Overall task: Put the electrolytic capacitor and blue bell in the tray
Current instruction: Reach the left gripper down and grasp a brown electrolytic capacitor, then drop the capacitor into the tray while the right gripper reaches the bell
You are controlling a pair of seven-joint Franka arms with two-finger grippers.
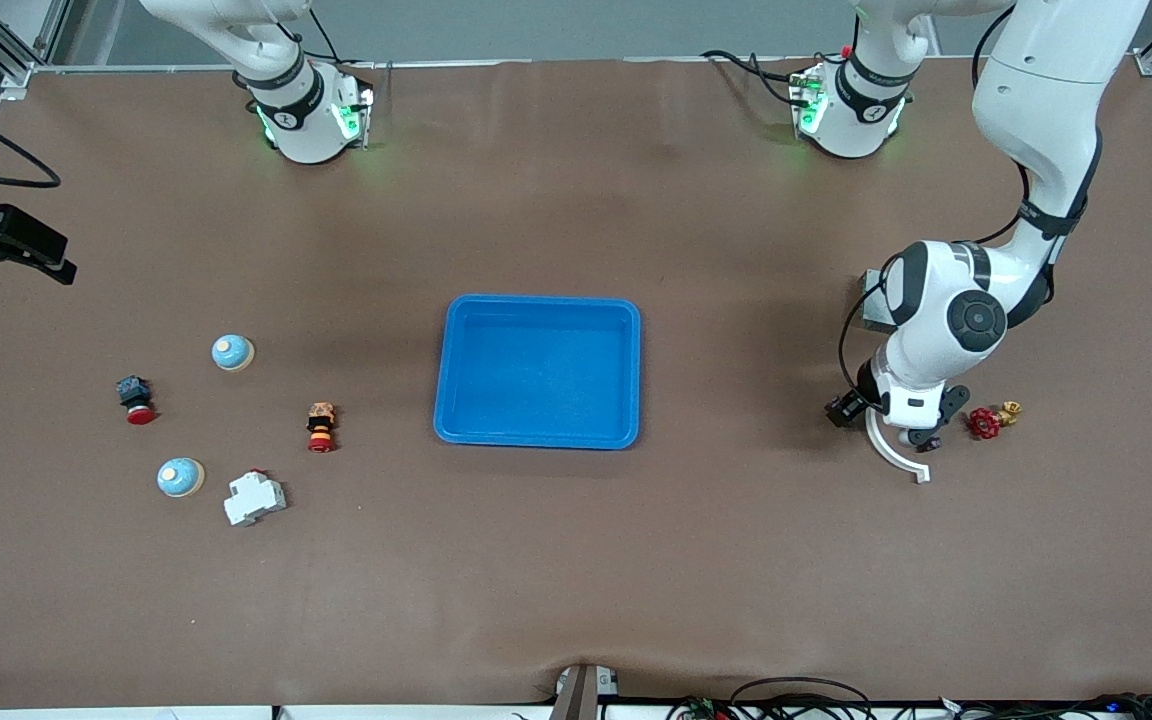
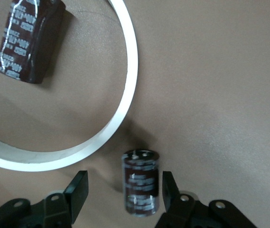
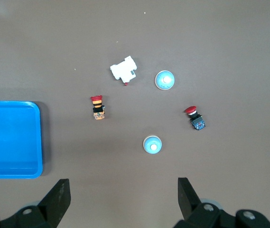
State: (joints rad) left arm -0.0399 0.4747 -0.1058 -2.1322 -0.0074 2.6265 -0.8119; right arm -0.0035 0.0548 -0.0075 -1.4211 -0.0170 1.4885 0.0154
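Centrally, the tray (image 1: 539, 371) lies flat on the table and holds nothing. Well away from the tray, toward the left arm's end, the left gripper (image 2: 123, 195) is low at the table surface, its fingers (image 2: 79, 188) standing apart on either side of an electrolytic capacitor (image 2: 141, 181) lying on its side, with a gap still visible on one flank. The right gripper (image 3: 123, 192) hangs wide open and holds nothing, above bare table. Two blue bells (image 1: 233, 352) (image 1: 180, 477) sit well off from the tray, toward the right arm's end.
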